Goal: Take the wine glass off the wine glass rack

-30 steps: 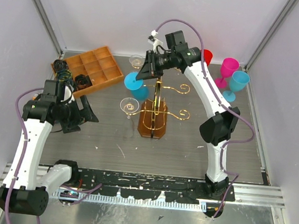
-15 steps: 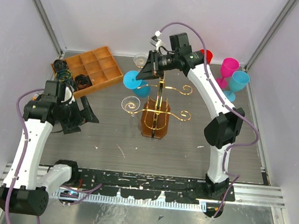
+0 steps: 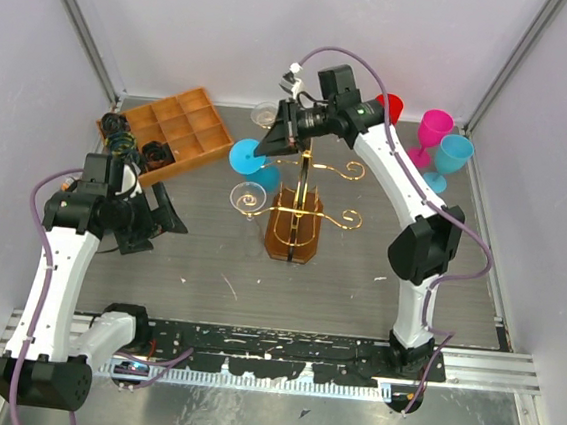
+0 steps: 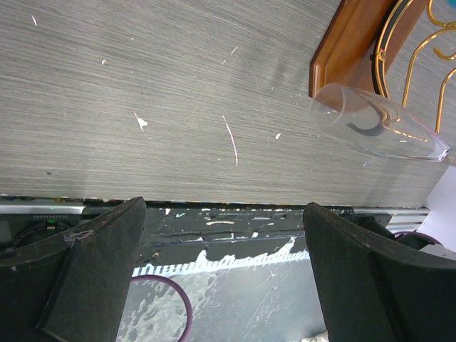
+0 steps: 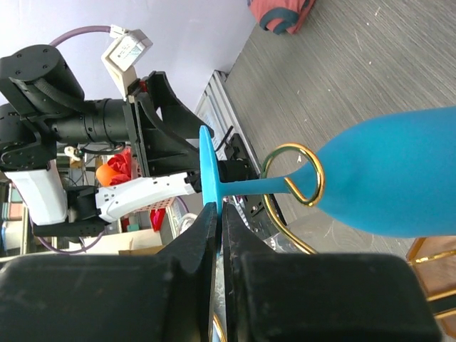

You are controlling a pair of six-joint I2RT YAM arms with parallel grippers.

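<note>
Right wrist view gives us the relation that matters. The right gripper (image 5: 216,208) has its fingers pinched almost together on the edge of the thin foot (image 5: 206,160) of the blue wine glass (image 5: 399,178). From that foot the stem runs off crosswise to the fingers, through a gold ring (image 5: 292,174) at the end of one arm of the wine glass rack (image 3: 299,209), to the bowl on the ring's far side. So the glass hangs upside down, foot up in the gripper and bowl below, threaded on the rack. From above, the bowl sits left of the rack's post, with the gripper just behind it near the top of the stand. We judge the stem must leave sideways through the curl's opening, since neither foot nor bowl looks able to pass the ring; which way the curl opens we cannot tell. A clear glass (image 3: 243,201) hangs close below on the same side, so downward room is tight. Between the bowl and the orange tray (image 3: 186,128) we see some bare table (image 3: 358,270). The left gripper (image 3: 159,218), jaws spread wide and empty, sits well apart at the near left, so the right arm is the nearer one.
</note>
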